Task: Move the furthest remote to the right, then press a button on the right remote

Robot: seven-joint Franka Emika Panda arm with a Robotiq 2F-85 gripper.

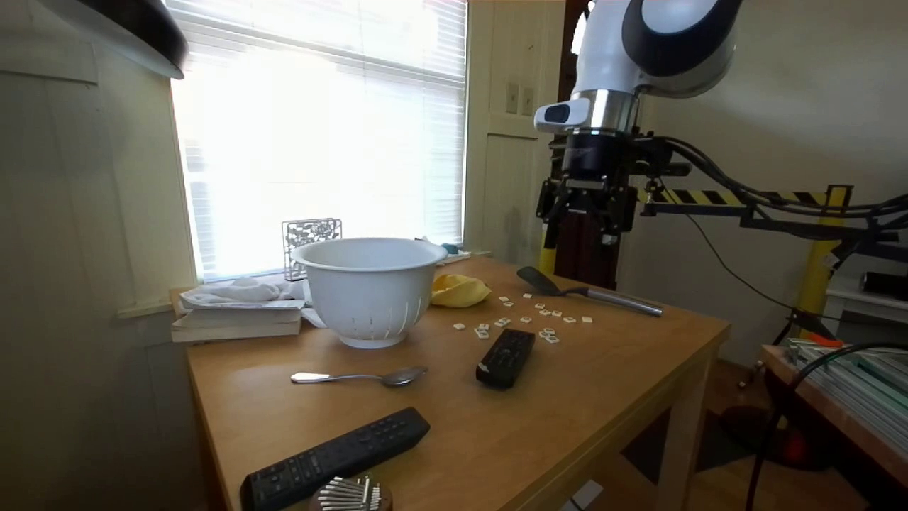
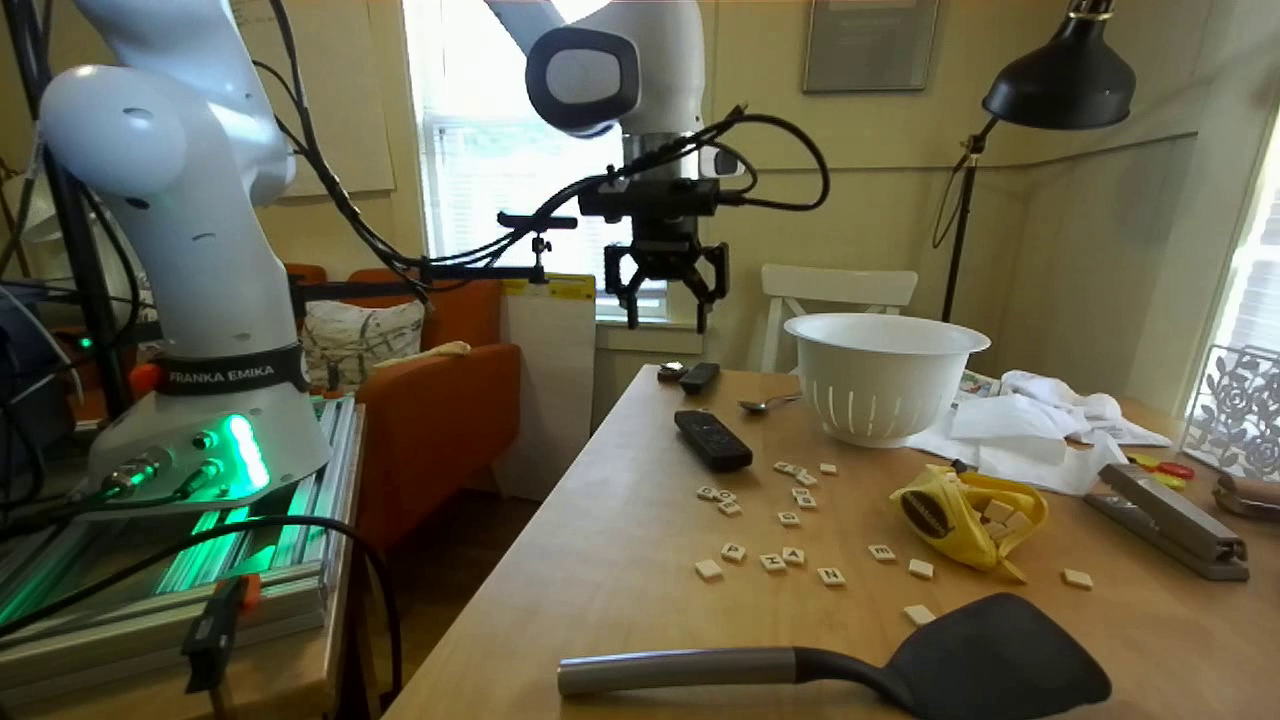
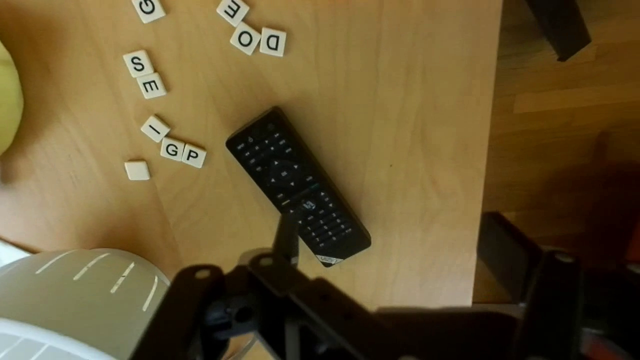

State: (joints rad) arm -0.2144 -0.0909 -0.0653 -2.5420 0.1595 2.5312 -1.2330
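A broad, short black remote (image 1: 505,358) lies face up mid-table, also in an exterior view (image 2: 713,440) and the wrist view (image 3: 300,185), which shows its many keys. Another black remote (image 1: 337,458) lies by the table end beside a small round metal-tined thing (image 1: 350,495); it also shows in an exterior view (image 2: 700,377) but not in the wrist view. I cannot tell surely which is the furthest remote. My gripper (image 2: 667,325) is open and empty, high above the table, touching neither. In the wrist view (image 3: 392,237) its left finger overlaps the mid-table remote's edge.
A white colander (image 1: 369,291) and a spoon (image 1: 362,377) lie near the mid-table remote. Letter tiles (image 2: 790,558), a yellow pouch (image 2: 970,515), a spatula (image 2: 990,660) and a stapler (image 2: 1170,520) are on the table. A lamp (image 2: 1060,75) hangs beyond the table.
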